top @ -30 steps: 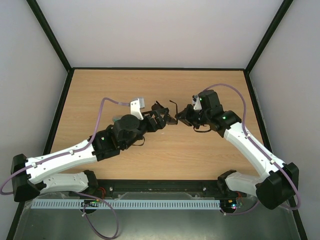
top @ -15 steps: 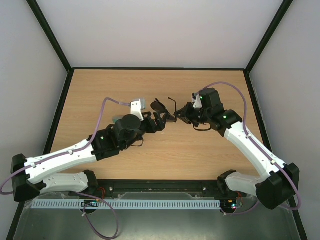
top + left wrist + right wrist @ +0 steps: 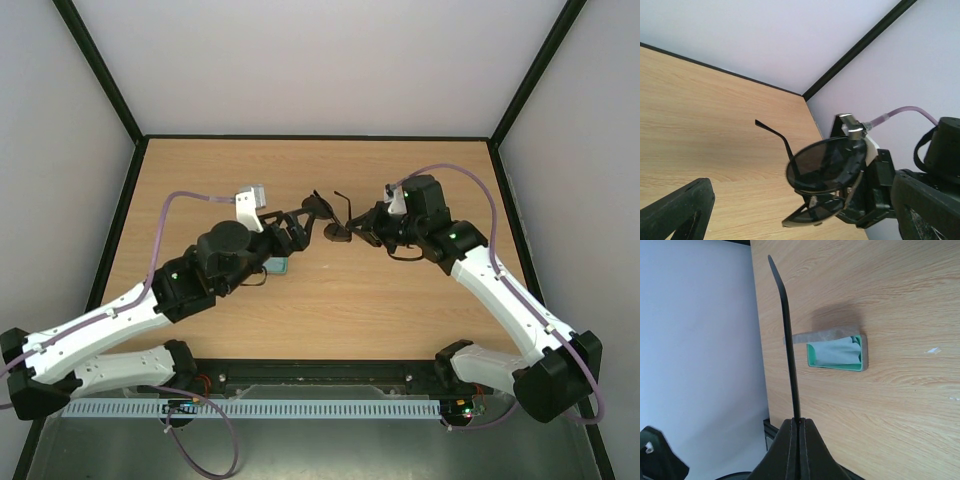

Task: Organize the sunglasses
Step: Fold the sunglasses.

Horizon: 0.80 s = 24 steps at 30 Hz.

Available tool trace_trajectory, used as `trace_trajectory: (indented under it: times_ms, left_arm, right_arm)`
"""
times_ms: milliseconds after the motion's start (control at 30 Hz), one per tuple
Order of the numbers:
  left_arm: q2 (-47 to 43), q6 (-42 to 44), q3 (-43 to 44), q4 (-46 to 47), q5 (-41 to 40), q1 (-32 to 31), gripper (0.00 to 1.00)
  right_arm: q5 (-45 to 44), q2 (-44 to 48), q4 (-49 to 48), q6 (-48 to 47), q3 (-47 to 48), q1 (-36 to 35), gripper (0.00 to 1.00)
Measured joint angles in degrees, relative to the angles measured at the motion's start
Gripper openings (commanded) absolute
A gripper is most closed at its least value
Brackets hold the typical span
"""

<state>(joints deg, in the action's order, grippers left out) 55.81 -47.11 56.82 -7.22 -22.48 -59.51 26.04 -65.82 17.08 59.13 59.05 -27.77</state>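
Note:
The sunglasses [image 3: 337, 235], with a thin dark frame and two dark lenses, hang above the table's middle. My right gripper [image 3: 362, 232] is shut on one temple arm [image 3: 788, 330], which stands straight up from its closed fingertips in the right wrist view. My left gripper [image 3: 293, 230] is open and empty, just left of the glasses and apart from them. In the left wrist view the lenses [image 3: 825, 164] show ahead between my spread fingers [image 3: 680, 210], with the other temple arm sticking out to the left.
The grey case [image 3: 865, 354] with green lining lies open on the table with the light blue cloth [image 3: 837, 352] inside. In the top view it shows partly under my left arm [image 3: 277, 265]. Black-framed walls bound the table on three sides.
My left arm has drawn back to the left, away from the sunglasses, uncovering the case. The sunglasses stay in my right gripper, which has barely moved.

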Motion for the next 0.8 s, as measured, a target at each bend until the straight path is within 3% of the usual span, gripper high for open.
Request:
trace_trajectory:
  times_ms: [400, 800]
  left_arm:
    - [5.3, 2.0, 0.0, 1.3, 6.5, 1.3, 1.0]
    - [8.5, 1.1, 4.0, 1.5, 7.8, 1.6, 0.99]
  right_arm:
    - [0.4, -0.9, -0.7, 1.5, 0.0, 0.0, 0.01]
    - [-1.8, -2.8, -0.7, 0.1, 0.3, -0.3, 0.01]
